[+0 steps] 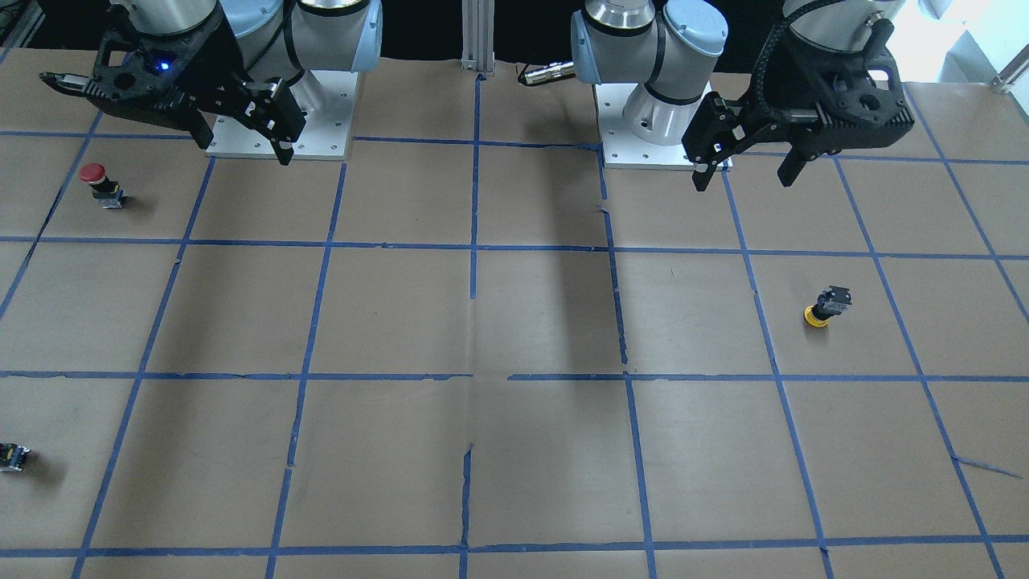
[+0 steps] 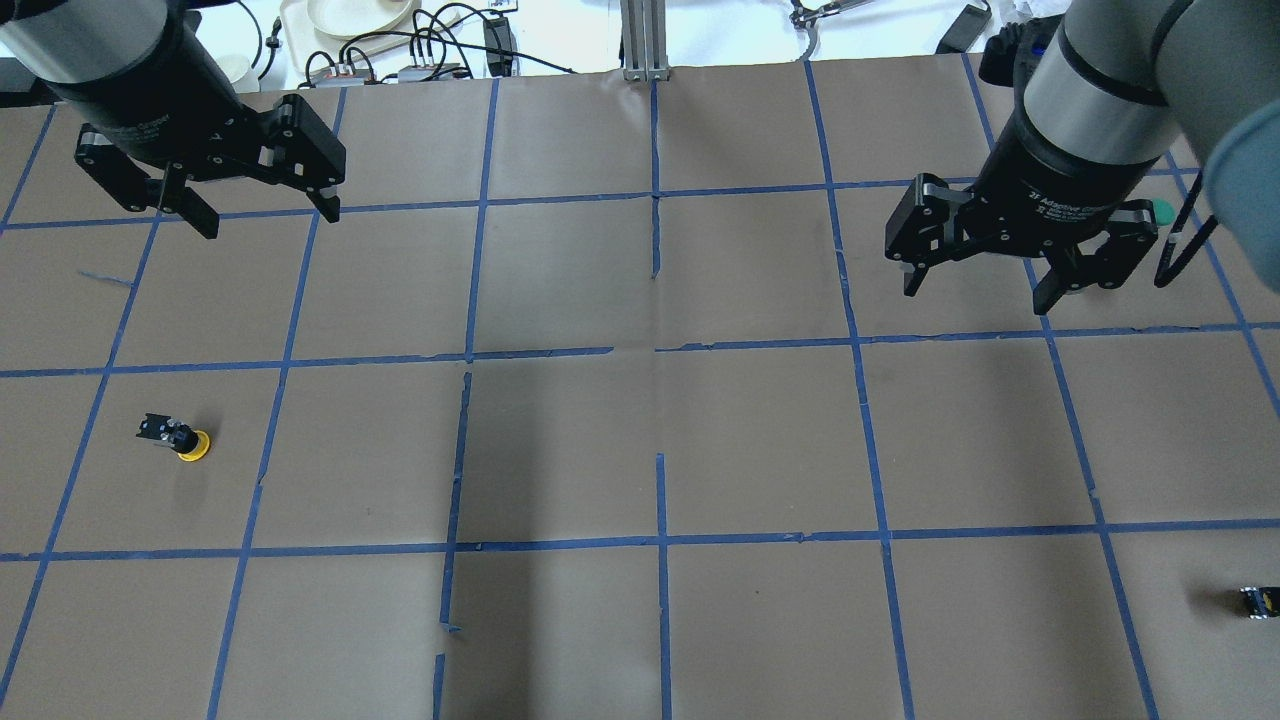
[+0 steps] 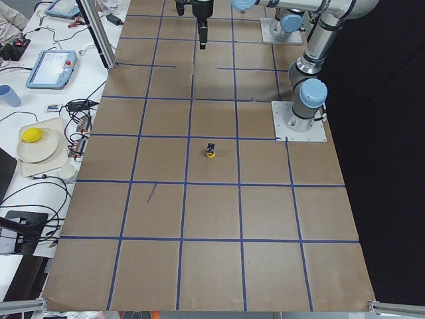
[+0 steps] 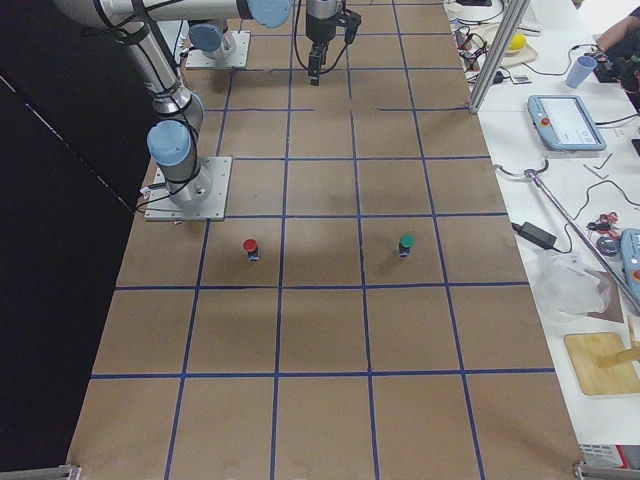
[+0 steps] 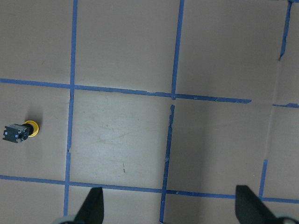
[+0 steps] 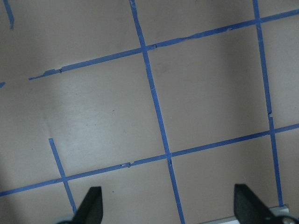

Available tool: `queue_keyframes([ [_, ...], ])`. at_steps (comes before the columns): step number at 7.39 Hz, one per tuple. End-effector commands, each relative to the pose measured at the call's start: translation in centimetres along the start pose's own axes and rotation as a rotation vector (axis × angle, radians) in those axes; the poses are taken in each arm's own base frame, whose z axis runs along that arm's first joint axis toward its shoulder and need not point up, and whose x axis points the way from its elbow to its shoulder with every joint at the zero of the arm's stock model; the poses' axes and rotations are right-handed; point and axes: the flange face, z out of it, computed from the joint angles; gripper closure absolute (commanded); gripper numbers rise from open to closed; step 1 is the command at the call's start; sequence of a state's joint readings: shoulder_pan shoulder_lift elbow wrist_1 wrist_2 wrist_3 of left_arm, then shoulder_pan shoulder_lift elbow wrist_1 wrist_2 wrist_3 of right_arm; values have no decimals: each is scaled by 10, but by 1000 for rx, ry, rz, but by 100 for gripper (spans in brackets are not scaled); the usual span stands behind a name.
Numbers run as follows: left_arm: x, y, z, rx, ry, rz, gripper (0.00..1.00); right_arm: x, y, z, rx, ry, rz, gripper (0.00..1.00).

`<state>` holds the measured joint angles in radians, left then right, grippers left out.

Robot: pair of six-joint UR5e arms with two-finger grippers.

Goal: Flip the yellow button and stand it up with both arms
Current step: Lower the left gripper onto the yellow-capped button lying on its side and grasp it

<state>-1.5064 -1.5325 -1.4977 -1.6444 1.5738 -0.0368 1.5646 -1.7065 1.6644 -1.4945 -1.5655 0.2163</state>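
The yellow button (image 1: 826, 307) stands upside down on its yellow cap, with the black neck and contact block on top, in a taped square on the robot's left side. It also shows in the overhead view (image 2: 175, 437), the exterior left view (image 3: 210, 151) and at the left edge of the left wrist view (image 5: 19, 131). My left gripper (image 2: 270, 222) is open and empty, high above the table and farther from the robot's base than the button; it also shows in the front-facing view (image 1: 744, 178). My right gripper (image 2: 977, 297) is open and empty, far from the button, over the right side (image 1: 241, 146).
A red-capped button (image 1: 100, 183) stands on the robot's right side, near the right arm's base plate (image 1: 321, 121). A green-capped button (image 4: 405, 243) stands farther out. The red-capped button's black-grey base shows at the overhead view's right edge. Cables and dishes (image 2: 350, 20) lie beyond the table's far edge.
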Motion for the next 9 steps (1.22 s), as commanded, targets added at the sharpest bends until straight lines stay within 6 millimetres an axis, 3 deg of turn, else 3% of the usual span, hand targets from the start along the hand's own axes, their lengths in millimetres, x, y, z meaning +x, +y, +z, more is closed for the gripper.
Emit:
queue_keyframes([
  [1, 0, 0, 2, -4, 0, 0, 0, 0, 0, -1, 4, 0, 0, 0],
  [4, -4, 12, 8, -37, -5, -3, 0, -1, 0, 0, 3, -3, 1, 0],
  [5, -35, 9, 21, -75, -26, -46, 0, 0, -1, 0, 5, -2, 3, 0],
  [7, -127, -11, 49, -126, -10, 51, 0, 0, 0, 0, 2, -1, 6, 0],
  [9, -196, -4, 91, -154, 26, 171, 0, -1, 0, 1, -3, 0, 8, 0],
])
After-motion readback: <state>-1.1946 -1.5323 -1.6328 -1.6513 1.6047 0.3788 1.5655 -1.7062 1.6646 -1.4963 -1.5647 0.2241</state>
